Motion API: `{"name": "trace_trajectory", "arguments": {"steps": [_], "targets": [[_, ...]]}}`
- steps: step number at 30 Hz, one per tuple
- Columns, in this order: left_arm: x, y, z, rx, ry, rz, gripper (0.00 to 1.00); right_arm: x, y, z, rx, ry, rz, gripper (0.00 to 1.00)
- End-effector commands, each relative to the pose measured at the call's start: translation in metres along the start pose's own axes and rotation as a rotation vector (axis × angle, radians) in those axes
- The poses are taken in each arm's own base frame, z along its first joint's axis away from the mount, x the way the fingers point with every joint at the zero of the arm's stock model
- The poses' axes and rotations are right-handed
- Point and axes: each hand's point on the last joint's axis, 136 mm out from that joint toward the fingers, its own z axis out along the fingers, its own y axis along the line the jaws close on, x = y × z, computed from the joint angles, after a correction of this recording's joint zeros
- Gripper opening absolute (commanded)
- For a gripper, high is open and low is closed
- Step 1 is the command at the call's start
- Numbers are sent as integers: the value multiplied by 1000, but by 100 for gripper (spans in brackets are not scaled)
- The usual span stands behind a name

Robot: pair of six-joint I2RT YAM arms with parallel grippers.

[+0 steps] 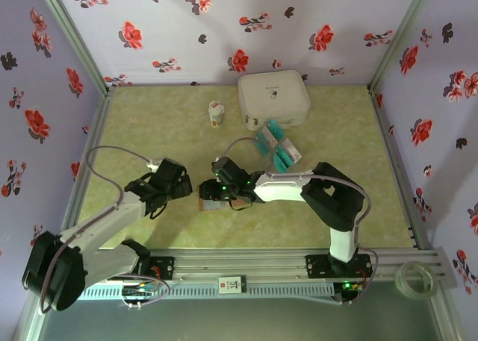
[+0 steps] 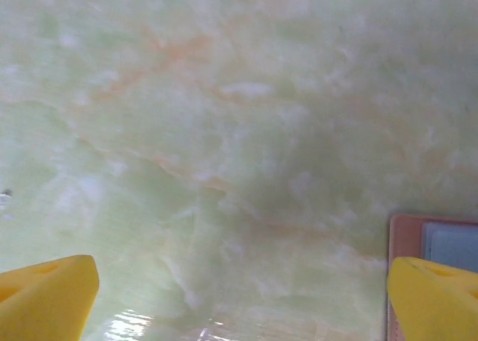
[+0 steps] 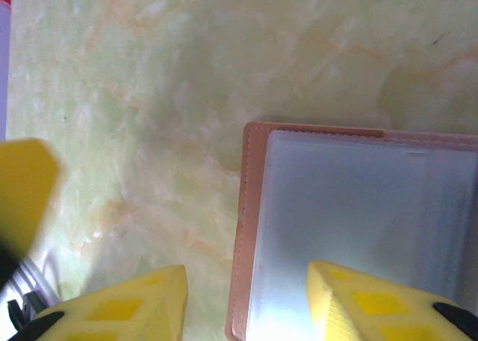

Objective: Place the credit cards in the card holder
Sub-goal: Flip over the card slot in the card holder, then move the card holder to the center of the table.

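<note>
Under the right tool [image 3: 246,289], partly spread, lies the card holder [image 3: 358,207], open.

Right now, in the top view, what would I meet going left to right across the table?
left gripper → card holder → credit cards

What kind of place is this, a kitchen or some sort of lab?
Most likely a staged robot test booth, not a home: flowered wallpaper panels box in a marble-look tabletop, and a left arm and right arm are bolted to an aluminium rail at its near edge.
</note>
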Motion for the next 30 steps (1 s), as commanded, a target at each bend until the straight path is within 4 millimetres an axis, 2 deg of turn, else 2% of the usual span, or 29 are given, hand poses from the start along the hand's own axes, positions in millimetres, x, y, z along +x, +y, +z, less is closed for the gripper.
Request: {"name": "trace_trajectory", "arguments": {"steps": [1, 4, 8, 11, 13, 24, 27, 30], "targets": [[-1, 19, -7, -60, -18, -33, 100, 0, 4, 14, -30, -5, 35, 45], [-1, 17, -7, -45, -11, -20, 100, -4, 12, 8, -53, -16, 20, 45], [2, 13, -4, -35, 9, 0, 100, -18, 22, -19, -60, -55, -23, 46], [6, 9, 0, -17, 24, 10, 100, -28, 19, -42, -40, -94, -37, 46], [8, 7, 3, -10, 34, 14, 100, -32, 8, -57, -1, -117, -44, 46], [13, -11, 16, 34, 79, 45, 100, -37, -89, -123, 319, -211, -25, 48], [15, -17, 19, 39, 89, 56, 100, -34, -106, -130, 370, -206, -20, 49], [16, -24, 21, 43, 100, 77, 100, -31, -114, -131, 393, -195, -24, 49]]}}
